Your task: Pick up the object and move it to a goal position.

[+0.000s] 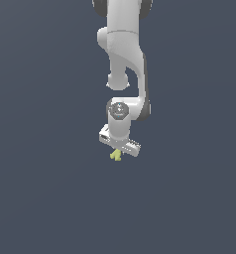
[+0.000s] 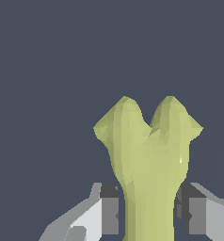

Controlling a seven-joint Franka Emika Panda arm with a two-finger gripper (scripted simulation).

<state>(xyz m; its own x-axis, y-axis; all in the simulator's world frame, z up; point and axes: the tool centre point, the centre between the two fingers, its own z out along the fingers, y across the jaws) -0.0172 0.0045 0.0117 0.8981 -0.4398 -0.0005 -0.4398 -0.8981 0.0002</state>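
Flat, even light throughout, with a dull slate backdrop and no cast shadows anywhere. The arm glows pale white, shaded darker down its right edge. Both renders look soft and blocky; the object shows faceted shading and one tiny glint.

Quick headcount: one of pretty much everything, two fingers

So there's exactly one robot arm, white, with one gripper on the end of it. That gripper has two fingers, one each side of the shaft in the wrist view. Only one yellow-green bone-shaped object anywhere, and its visible end splits into two knobby lobes. One plain dark grey backdrop behind it all.
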